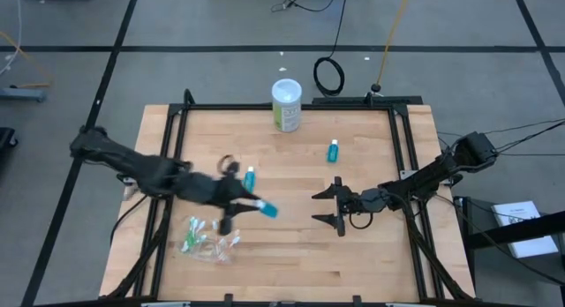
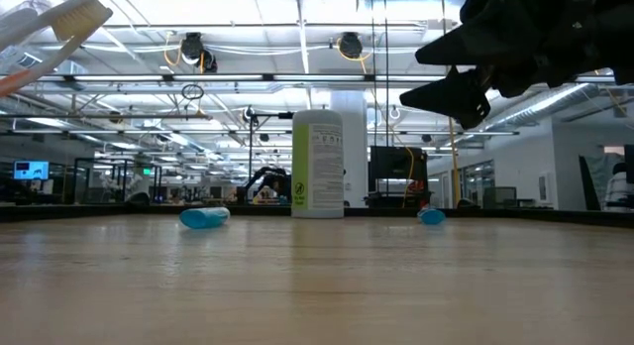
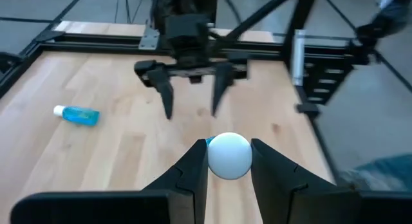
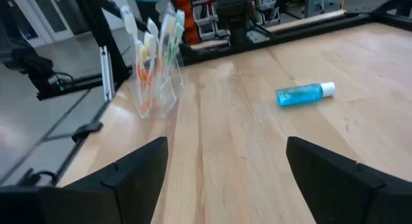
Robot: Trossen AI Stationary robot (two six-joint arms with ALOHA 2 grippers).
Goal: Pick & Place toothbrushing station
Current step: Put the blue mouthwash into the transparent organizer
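Your clear cup of toothbrushes stands at the worktop's near left. High over the middle of the worktop, your left gripper grips a teal tube by its white cap. Your right gripper hovers mid-worktop, jaws wide and empty. Two more teal tubes lie behind, near the white-and-green canister.
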